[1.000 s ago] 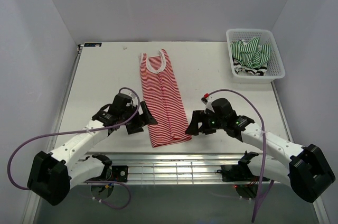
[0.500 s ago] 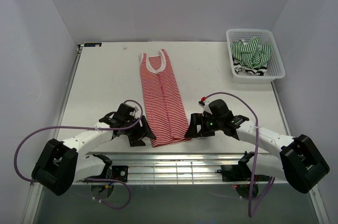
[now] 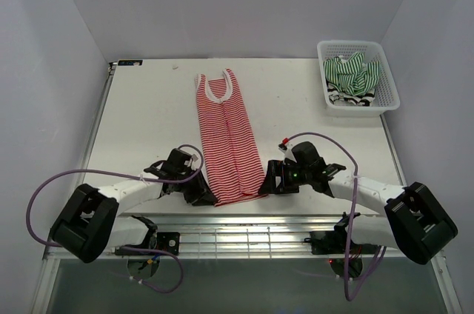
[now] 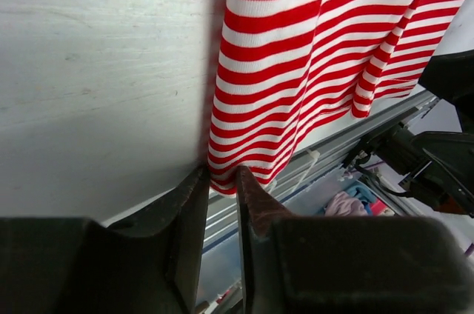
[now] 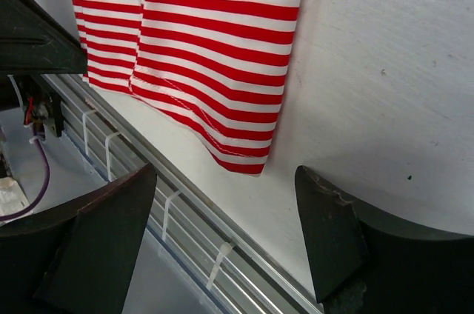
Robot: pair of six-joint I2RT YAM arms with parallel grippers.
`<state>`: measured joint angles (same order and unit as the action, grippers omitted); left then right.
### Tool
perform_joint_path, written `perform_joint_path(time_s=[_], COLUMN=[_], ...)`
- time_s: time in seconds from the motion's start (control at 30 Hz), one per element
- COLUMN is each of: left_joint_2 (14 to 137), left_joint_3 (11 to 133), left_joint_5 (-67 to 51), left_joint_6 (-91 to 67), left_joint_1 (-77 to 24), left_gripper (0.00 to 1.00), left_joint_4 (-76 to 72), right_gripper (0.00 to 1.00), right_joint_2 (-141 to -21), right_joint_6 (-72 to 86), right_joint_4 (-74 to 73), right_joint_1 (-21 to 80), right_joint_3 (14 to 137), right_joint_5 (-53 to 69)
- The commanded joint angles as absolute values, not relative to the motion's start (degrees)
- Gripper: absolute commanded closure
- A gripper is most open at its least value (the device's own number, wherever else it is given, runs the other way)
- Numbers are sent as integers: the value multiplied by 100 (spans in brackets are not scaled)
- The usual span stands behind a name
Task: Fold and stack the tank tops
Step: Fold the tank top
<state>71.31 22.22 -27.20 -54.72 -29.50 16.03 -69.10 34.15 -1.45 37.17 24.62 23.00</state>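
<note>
Folding step: bringing the near hem of the red-and-white tank top [image 3: 226, 136] up toward its neckline, judging by both claws set at the hem.
Top's place: flat and lengthwise at the centre of the top view, neck at upper centre, hem at lower centre by the table [image 3: 148, 121] edge.
Left gripper [image 4: 222, 175]: pressed nearly together, pinching the hem's left corner.
Right gripper [image 5: 224, 177]: spread wide, other hem corner just ahead, untouched.
Doing it well: close the right claw on all layers before lifting; raise the 2 corners level and together; keep the hem taut against a skewed crease.
Basket [image 3: 389, 92]: upper right, holding the green-and-white top [image 3: 352, 71] and the black-and-white top [image 3: 342, 99].
</note>
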Motion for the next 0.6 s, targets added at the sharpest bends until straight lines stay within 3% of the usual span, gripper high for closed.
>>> perform_joint_path(time_s=[0.0, 0.1, 0.2, 0.33, 0.4, 0.57], left_joint_2=[7391, 7523, 7619, 7708, 7647, 7209], left_joint_3=[2074, 2118, 2144, 2206, 2250, 2259], left_joint_5=[-2303, -2233, -2110, -2162, -2241, -2329], left_joint_6=[-5414, -5405, -5414, -5396, -5379, -5501], left_joint_1=[-3006, -3006, -3006, -3006, -3006, -3006], left_gripper=[69, 80, 100, 100, 100, 100], left_joint_4=[1573, 1582, 1661, 1644, 1644, 1661], right_gripper=[20, 28, 51, 71, 88, 92], right_joint_2=[-7075, -7207, -7356, -7418, -7462, -7427], right_joint_6=[3489, 3577, 3656, 3639, 3560, 3472], right_joint_4=[-123, -123, -123, -123, -123, -70], right_joint_1=[3709, 3718, 3709, 3718, 3709, 3709], right_joint_3=[2408, 2391, 2399, 2443, 2504, 2610], right_joint_5=[2127, 2031, 1925, 1776, 1767, 1845])
